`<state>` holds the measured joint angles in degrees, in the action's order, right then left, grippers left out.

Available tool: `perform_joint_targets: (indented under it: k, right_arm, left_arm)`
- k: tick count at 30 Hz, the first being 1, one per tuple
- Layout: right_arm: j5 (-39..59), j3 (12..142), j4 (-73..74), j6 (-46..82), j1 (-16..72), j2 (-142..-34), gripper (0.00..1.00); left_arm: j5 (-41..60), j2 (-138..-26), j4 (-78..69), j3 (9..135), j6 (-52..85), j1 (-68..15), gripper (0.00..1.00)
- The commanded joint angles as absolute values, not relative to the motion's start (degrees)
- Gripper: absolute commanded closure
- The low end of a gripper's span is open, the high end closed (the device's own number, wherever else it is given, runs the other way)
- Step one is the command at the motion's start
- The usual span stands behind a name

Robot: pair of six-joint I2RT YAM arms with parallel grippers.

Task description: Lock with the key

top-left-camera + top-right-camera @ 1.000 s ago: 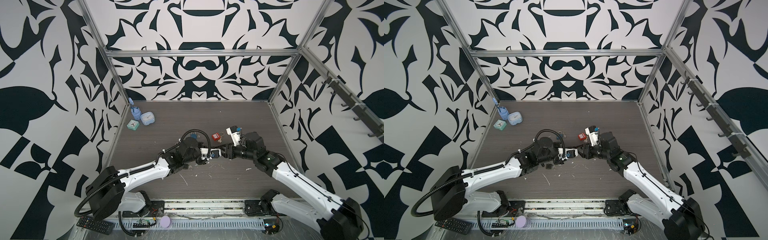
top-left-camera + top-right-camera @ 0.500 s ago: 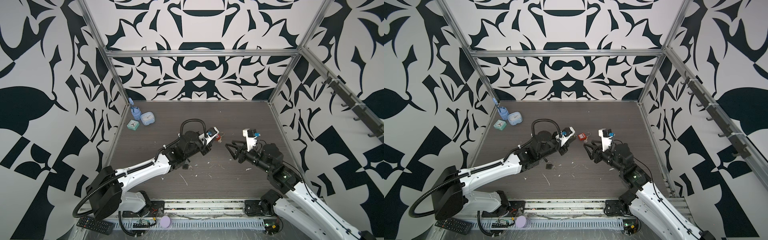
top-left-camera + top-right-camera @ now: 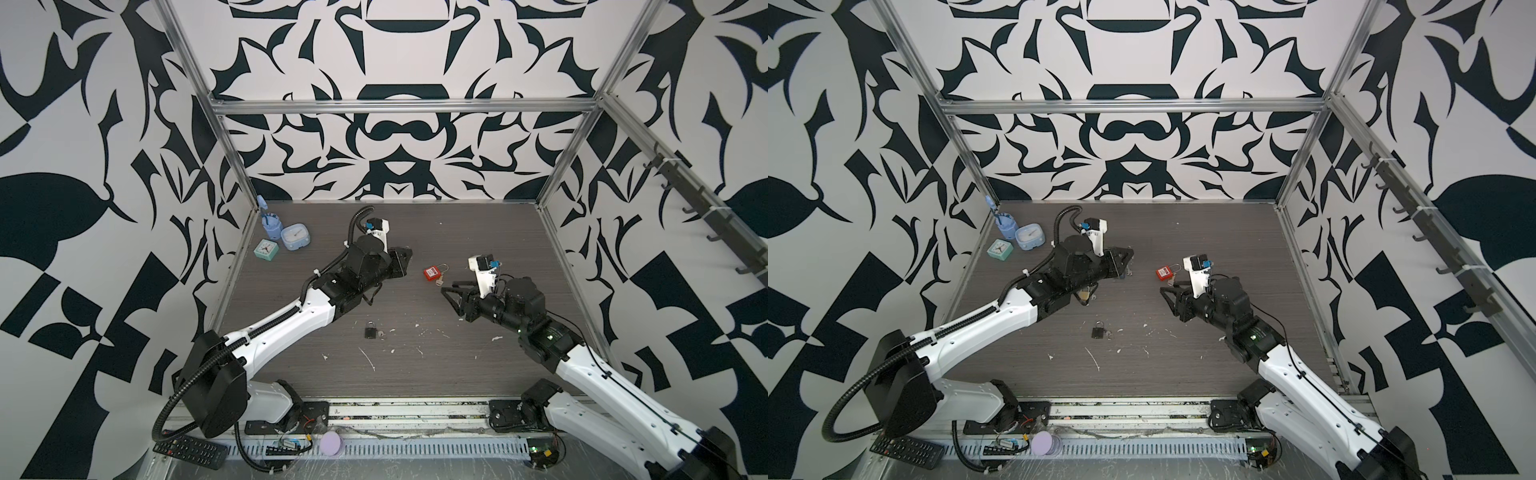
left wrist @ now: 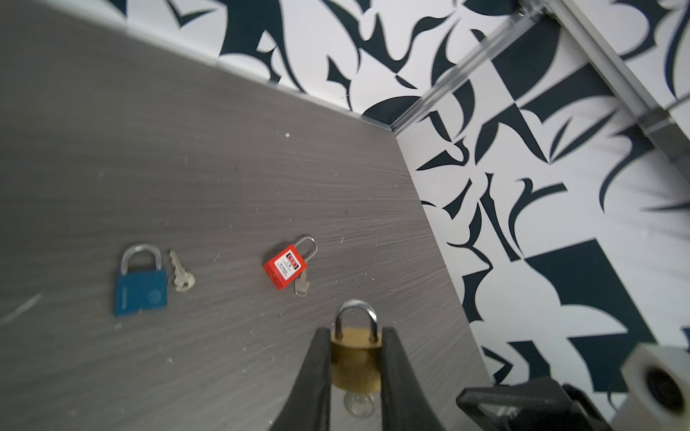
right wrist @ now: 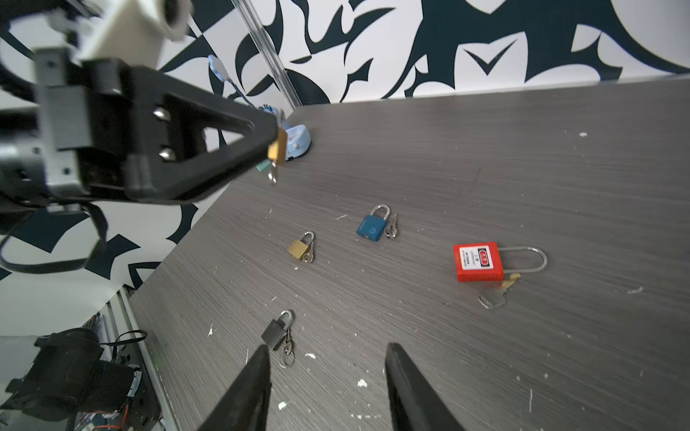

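My left gripper (image 4: 355, 334) pinches a brass padlock (image 4: 356, 358), its key (image 4: 358, 405) hanging straight down. My right gripper (image 5: 326, 349), spread and empty, waits well off to its right.

Left gripper (image 3: 1126, 257): raised over the dark grey wood-grain tabletop (image 3: 1204, 353), tips pointing right; a brass padlock is held between them.
Red rectangular padlock (image 3: 1165, 272): flat on the tabletop, steel shackle pointing right.
Right gripper (image 3: 1168, 300): jaws parted, raised well above the tabletop.
Small black padlock (image 3: 1097, 332): lying nearer the front edge.
Back-left corner: teal square clock (image 3: 1000, 249), pale blue clock (image 3: 1030, 237).
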<state>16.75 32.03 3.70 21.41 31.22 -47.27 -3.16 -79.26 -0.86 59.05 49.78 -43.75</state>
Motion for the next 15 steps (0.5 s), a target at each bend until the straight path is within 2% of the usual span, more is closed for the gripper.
perform_joint_targets:
  k: [1, 8, 15]
  right_arm:
    - [17.0, 33.5, 10.9, 21.0, 32.0, -49.9, 0.51]
    - [16.5, 38.8, 10.2, 21.1, 34.4, -59.9, 0.56]
    - [14.7, 41.3, 11.2, 21.3, 36.0, -65.8, 0.58]
  left_arm:
    - [-2.2, -80.8, 4.9, 60.0, 64.7, -43.5, 1.00]
    - [3.9, -84.4, 5.1, 59.9, 75.3, -42.4, 1.00]
    - [5.2, -85.6, 8.3, 59.8, 79.3, -41.4, 1.00]
